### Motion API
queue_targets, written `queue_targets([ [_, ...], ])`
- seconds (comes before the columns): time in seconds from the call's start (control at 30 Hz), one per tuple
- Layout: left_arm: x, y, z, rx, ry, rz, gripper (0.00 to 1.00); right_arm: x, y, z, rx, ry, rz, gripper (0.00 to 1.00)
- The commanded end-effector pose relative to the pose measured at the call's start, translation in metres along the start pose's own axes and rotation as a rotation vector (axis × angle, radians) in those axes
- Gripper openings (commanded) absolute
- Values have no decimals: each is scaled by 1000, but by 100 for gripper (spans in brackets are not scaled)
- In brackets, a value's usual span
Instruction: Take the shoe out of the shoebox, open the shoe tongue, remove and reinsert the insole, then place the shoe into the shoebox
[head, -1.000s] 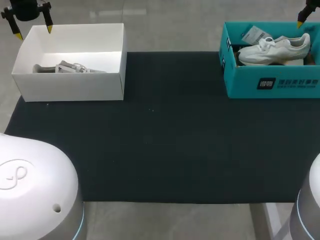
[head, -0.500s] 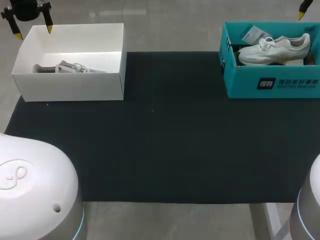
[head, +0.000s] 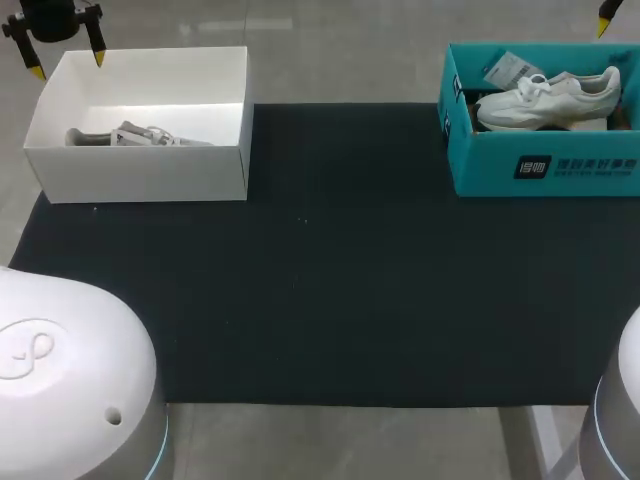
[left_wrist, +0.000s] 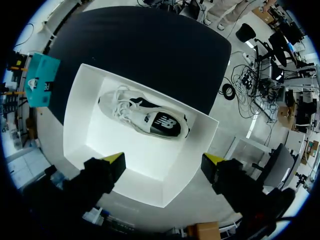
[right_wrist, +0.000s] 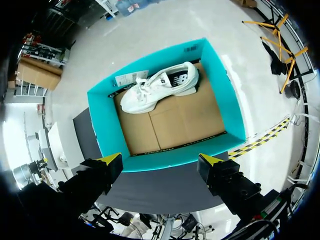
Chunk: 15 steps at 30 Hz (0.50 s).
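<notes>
Black-covered worktop (head: 340, 260) is carrying two open boxes, one at each far corner.

Task object: a white shoe (head: 555, 98) is sitting inside the teal shoebox (head: 540, 165) at far right. It appears to be sitting upright with the toe pointing left. A paper tag (head: 510, 68) is leaning at the box's far-left corner, just beside the toe.

A second shoe (head: 150, 135), pale with a dark heel panel, is standing upright in the white box (head: 140, 175) at far left, close to that box's near wall.

Right hand (right_wrist: 160, 160) is hanging high above the teal shoebox, looking straight down into it. Its fingers are spread wide and are gripping nothing, and it is well apart from the shoe.

Left hand (head: 68, 62) is hovering over the far-left corner of the white box. It is likewise wide open and empty, clear of the shoe below.

Progress, as judged from these views: nothing is counting as done.
- Both shoes are lying in their boxes, and neither hand is touching one.
- Laces are looking done up on both, so the tongue is presumably not yet opened.
- Insole state is not showing.

Remaining steps:
- lift-out
- tongue opening
- insole removal and refit
- return to the box

Which shoe is being handled first I cannot tell.
</notes>
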<state>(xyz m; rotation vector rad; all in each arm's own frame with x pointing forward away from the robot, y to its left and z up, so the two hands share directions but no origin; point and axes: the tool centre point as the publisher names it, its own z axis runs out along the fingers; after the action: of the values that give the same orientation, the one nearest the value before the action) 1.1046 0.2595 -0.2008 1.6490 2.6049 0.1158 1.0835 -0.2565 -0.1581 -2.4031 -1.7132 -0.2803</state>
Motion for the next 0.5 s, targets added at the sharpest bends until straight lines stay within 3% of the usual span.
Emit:
queue_targets([
  [0.03,0,0,0,0,1,1,100,0,0,0,0,-1,0,100],
  [0.4,0,0,0,0,1,1,100,0,0,0,0,-1,0,100],
  [0.5,0,0,0,0,1,1,100,-8,13,11,-49,-115,-65,100],
])
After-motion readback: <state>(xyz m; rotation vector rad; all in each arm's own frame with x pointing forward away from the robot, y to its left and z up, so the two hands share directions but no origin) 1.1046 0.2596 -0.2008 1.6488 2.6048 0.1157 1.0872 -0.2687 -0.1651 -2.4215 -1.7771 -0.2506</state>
